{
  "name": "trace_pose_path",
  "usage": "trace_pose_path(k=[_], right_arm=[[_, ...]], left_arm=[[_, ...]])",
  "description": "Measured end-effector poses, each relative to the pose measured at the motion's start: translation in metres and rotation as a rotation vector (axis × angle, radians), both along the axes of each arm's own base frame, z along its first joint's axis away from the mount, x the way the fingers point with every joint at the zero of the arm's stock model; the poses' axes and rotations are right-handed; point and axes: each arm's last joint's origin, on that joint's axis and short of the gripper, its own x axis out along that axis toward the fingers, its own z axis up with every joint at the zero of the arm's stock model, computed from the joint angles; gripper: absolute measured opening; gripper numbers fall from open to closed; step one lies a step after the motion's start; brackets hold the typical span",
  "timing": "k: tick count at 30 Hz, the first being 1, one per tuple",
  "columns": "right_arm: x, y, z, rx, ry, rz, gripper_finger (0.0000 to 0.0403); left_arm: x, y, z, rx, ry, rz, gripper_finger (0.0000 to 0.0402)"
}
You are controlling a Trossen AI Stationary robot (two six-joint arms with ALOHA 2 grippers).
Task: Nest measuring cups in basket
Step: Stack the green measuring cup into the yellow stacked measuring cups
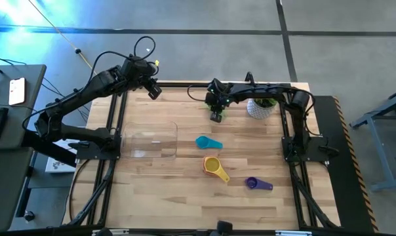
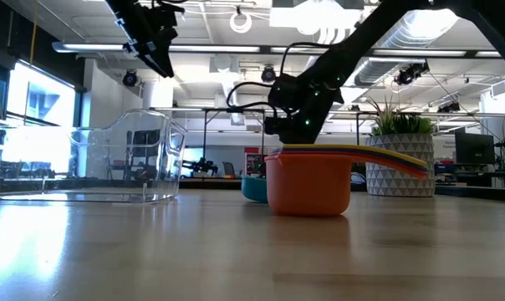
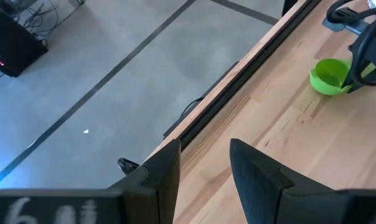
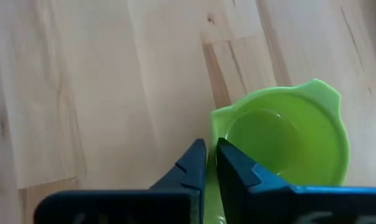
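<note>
The right gripper is closed on the handle of the green cup, its two dark fingers pinched to a narrow slit right at the cup's rim. The cup is a small round glossy plastic scoop with a pouring lip, sitting on the pale planked wood of the bench. From above the gripper hides the cup; it stands just beside the white pot, at the bench's far edge.

The left gripper hangs open and empty over the far edge of the bench, well away from the pot. Its wrist view catches the green cup from the side, with the right arm's dark fingers over it.

The basket, clear and low-walled, lies on the side of the bench away from the pot. Between basket and pot lies the cyan cup, and nearer the front the yellow cup and the purple cup.

The low view shows what the high view does not: the yellow cup sits in a stack, with an orange cup outermost and red and blue handles layered under the yellow one.
</note>
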Motion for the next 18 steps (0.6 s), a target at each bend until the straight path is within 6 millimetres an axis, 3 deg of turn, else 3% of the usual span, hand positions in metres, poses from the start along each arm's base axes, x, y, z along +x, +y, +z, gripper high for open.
trace_pose_path(k=[8, 18], right_arm=[[-0.002, 0.024, 0.026, 0.03, 0.008, -0.058, 0.0004], [0.002, 0.098, 0.063, 0.03, 0.027, -0.067, 0.0002]], left_arm=[[0.0, 0.0, 0.0, -0.002, 0.001, -0.002, 0.0131], [0.0, 0.0, 0.0, -0.012, -0.006, -0.015, 0.0131]])
